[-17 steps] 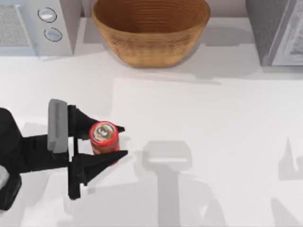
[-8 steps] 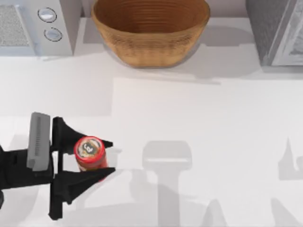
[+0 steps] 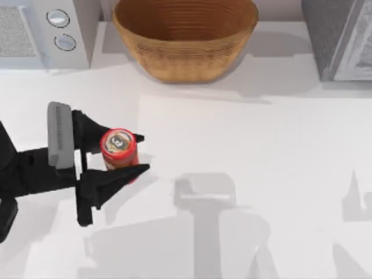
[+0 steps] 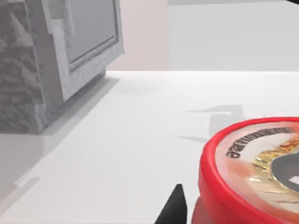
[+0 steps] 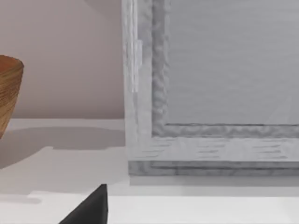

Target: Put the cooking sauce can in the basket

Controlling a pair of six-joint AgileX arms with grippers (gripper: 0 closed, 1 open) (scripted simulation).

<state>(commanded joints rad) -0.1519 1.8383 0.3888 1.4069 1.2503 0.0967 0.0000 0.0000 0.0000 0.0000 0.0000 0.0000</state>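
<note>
The cooking sauce can (image 3: 119, 146), red with a silver-grey top, sits upright between the black fingers of my left gripper (image 3: 142, 153), which is shut on it at the table's left side. In the left wrist view the can's red rim and printed lid (image 4: 252, 170) loom close, with one fingertip (image 4: 175, 210) beside it. The basket (image 3: 185, 65), a wide tan woven bowl, stands at the back centre, well beyond the can; its edge (image 5: 8, 93) appears in the right wrist view. A dark part of my right gripper (image 5: 92, 209) points toward a grey appliance.
A white appliance (image 3: 64, 29) with two round knobs stands at the back left, next to the basket. A grey box-like appliance (image 3: 340, 40) fills the back right corner. Bare white table (image 3: 232, 133) lies between the can and the basket.
My left gripper carried the can toward the near left, then back up and right. The can now lies a little farther from the front edge than one second ago.
</note>
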